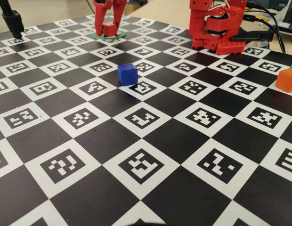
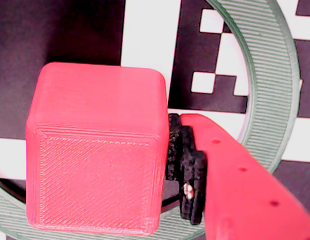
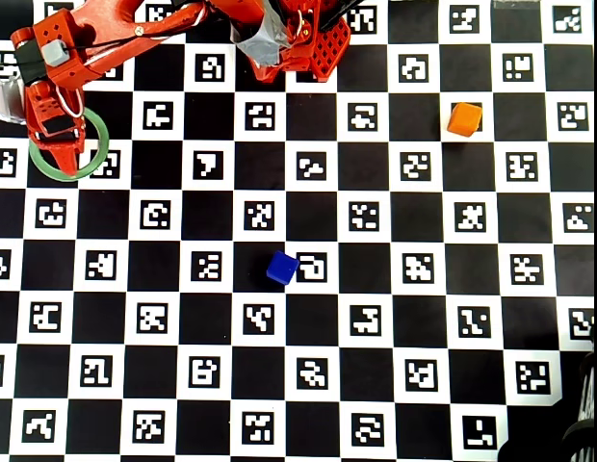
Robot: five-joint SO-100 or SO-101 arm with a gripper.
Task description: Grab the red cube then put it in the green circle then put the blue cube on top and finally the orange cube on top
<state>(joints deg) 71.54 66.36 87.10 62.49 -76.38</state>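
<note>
The red cube (image 1: 109, 29) sits inside the green circle (image 1: 121, 33) at the far left of the mat. My red gripper (image 1: 109, 28) stands upright over it with a finger on each side. In the wrist view the red cube (image 2: 95, 155) fills much of the left half of the frame, and the black pad of one finger (image 2: 187, 170) lies against its right side. The green circle (image 2: 275, 75) curves around behind it, and the other finger is hidden. In the overhead view the gripper (image 3: 58, 144) covers the cube over the green circle (image 3: 98, 152). The blue cube (image 1: 127, 74) and the orange cube (image 1: 287, 79) lie apart on the mat.
The arm's red base (image 1: 216, 28) stands at the back of the checkered marker mat (image 1: 146, 155). A black stand (image 1: 14, 23) is at the far left corner. In the overhead view the blue cube (image 3: 282, 268) is mid-mat and the orange cube (image 3: 464, 118) is upper right.
</note>
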